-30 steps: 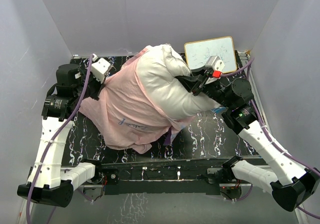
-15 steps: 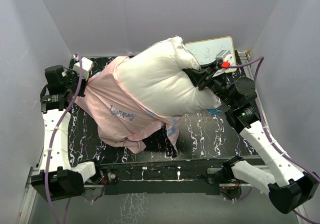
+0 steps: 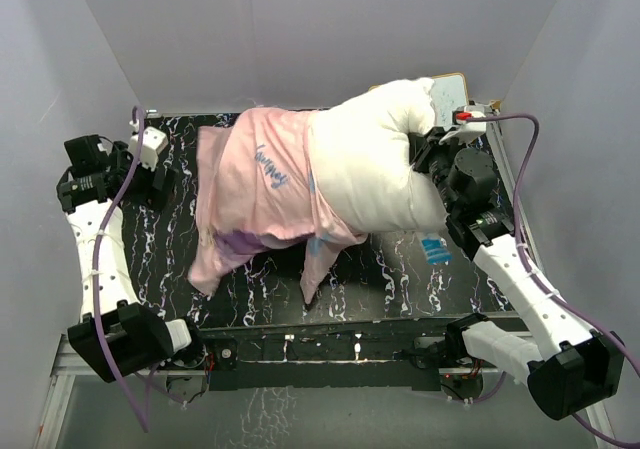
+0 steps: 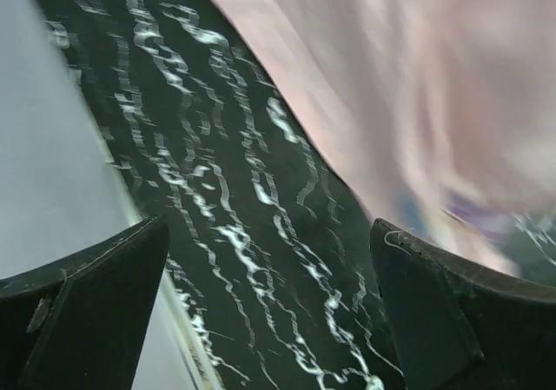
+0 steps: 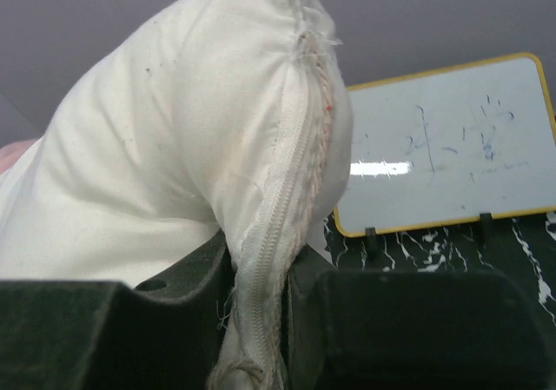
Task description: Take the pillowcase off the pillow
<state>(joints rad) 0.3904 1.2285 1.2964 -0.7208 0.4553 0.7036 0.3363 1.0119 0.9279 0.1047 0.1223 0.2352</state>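
closest in, my right gripper [image 5: 261,316] is pinched tight on the zippered seam of the pillow [image 5: 148,147], with only a thin fold of cloth and thread between the pads. my left gripper [image 4: 269,303] is spread wide with nothing in it, hanging over the bare table [image 4: 217,199] at the left edge, just short of the pillowcase [image 3: 255,179]. farther out, the pillowcase lies right side out, pale pink, wrapped round the left half of the pillow, while the white right half is out of it. behind that stands the whiteboard [image 5: 452,138], close to the pillow's far corner. my worry: with the case unheld, any pull on the pillow would likely drag the case along. the seam is a slim purchase and could slip or tear. a swing backward could knock the whiteboard.
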